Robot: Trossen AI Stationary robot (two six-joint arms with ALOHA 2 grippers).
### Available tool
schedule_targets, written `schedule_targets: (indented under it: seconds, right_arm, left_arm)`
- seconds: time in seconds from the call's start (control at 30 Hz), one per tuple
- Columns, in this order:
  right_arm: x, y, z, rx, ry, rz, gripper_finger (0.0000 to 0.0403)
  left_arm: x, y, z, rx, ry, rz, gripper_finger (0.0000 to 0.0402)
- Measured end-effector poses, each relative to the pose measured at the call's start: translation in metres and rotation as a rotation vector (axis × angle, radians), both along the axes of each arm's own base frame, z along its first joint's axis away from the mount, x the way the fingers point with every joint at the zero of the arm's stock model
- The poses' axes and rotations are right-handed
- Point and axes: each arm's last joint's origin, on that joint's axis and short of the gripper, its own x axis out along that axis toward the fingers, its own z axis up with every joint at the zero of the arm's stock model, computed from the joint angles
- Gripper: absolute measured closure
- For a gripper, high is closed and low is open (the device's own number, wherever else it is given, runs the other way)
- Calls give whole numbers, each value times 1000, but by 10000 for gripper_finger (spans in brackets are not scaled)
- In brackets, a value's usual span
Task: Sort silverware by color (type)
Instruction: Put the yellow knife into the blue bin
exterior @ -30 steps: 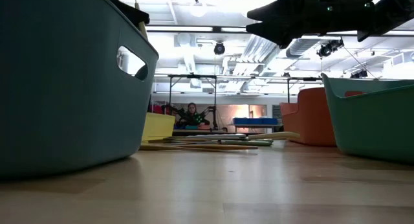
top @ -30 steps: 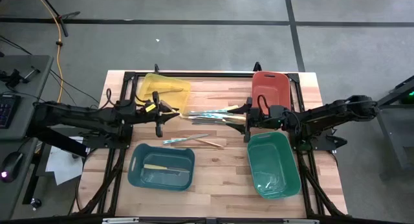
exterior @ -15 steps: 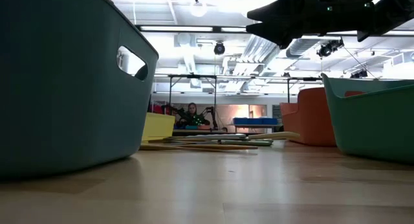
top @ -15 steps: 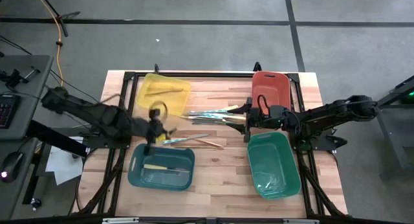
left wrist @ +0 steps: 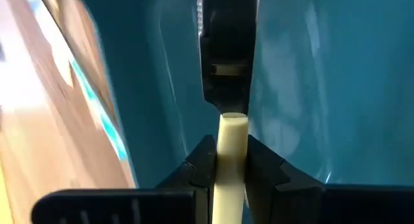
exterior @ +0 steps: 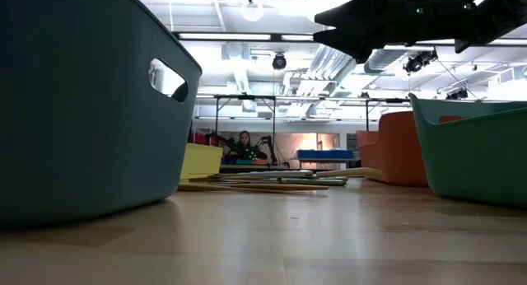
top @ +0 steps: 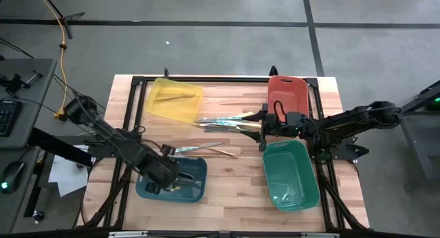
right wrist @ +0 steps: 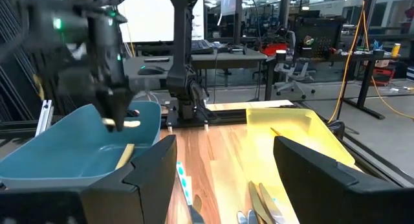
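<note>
Left tool (top: pixel 167 186) hung over the dark teal bin (top: pixel 148 188) at 7 o'clock on the counter (top: pixel 234 190), fingers (left wrist: pixel 202 166) clamped on a cream-yellow utensil (left wrist: pixel 231 160) whose handle end stuck out past the fingertips above the bin floor. Inside that bin lay another cream-yellow piece (top: pixel 191 185), partly hidden under the arm. At 11 o'clock sat the yellow bin (top: pixel 159 104), tipped toward the middle, with gold-tan utensils (top: pixel 172 95) resting in it. Just past the teal bin's upper edge, toward the counter's centre, lay a teal-tinted utensil (top: pixel 188 149) and, beside it at its 3 o'clock, a gold-tan one (top: pixel 223 153). Between the yellow bin and the right arm stretched the main heap of silverware (top: pixel 223 122), silver-grey, teal-tinted and cream pieces overlapping; seen level across the counter as a low flat stack (exterior: pixel 272 179) between the bins. Right tool (top: pixel 262 128) hovered at the heap's 3 o'clock end, fingers (right wrist: pixel 317 172) spread wide with nothing between them. At 1 o'clock stood the red bin (top: pixel 289 92); at 5 o'clock the green bin (top: pixel 302 190), contents hard to make out. Beyond the counter, far back in the room, sat a person (exterior: pixel 244 144)
</note>
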Motion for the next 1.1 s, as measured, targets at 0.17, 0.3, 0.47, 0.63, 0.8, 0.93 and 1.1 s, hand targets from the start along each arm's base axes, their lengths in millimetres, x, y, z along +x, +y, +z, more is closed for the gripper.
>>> schedule_targets:
  seconds: [0.17,0.3,0.47,0.63,0.8,0.93,1.1]
  right_arm:
    - [0,0,1,-4,-10,-2,160]
    - [0,-4,1,-1,-11,-15,160]
    - [0,-5,1,-1,-10,-23,160]
    - [0,-5,1,-1,-8,-22,160]
    - [0,-5,1,-1,-8,-20,160]
    - [0,-5,1,-1,-8,-20,160]
    - [0,-5,1,-1,-8,-20,160]
  left_arm:
    - [6,-3,-23,91,125,-28,366]
    - [13,-5,-37,121,183,-73,366]
    - [20,-3,-52,124,259,-98,364]
    - [25,-1,-62,142,299,-112,362]
    - [25,-2,-65,147,311,-110,345]
    - [25,-1,-62,141,301,-112,319]
    - [24,-1,-58,134,289,-110,293]
